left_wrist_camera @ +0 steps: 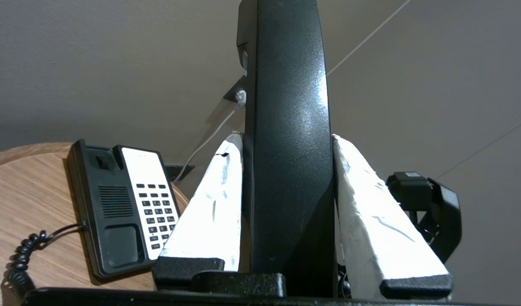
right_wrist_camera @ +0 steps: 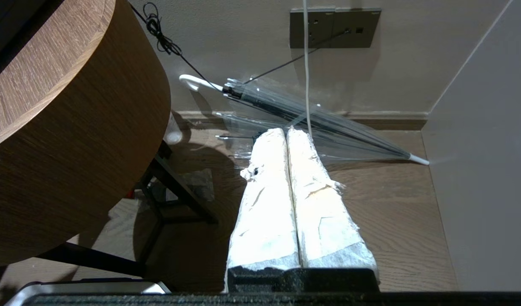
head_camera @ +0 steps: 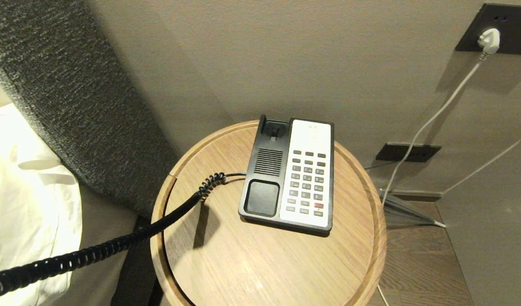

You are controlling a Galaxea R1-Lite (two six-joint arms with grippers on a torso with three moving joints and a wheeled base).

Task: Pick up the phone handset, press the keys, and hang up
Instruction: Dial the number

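My left gripper [left_wrist_camera: 287, 142] is shut on the phone handset [left_wrist_camera: 286, 106], a long glossy black receiver standing between its white-wrapped fingers, off the table's left side. The black coiled cord [head_camera: 94, 253] stretches from the picture's lower left to the phone base [head_camera: 286, 174] on the round wooden table [head_camera: 264, 255]. The cradle on the base is empty. The keys [head_camera: 307, 180] are dark grey buttons on the white faceplate, one of them red; they also show in the left wrist view as the keys [left_wrist_camera: 156, 210]. My right gripper [right_wrist_camera: 287, 132] hangs shut and empty low beside the table, above the floor.
A grey upholstered headboard [head_camera: 69, 97] and white bedding [head_camera: 26, 191] lie left of the table. A white plug [head_camera: 489, 40] sits in a wall socket with its cable running down. A clear folded umbrella [right_wrist_camera: 311, 123] lies on the wooden floor by the wall.
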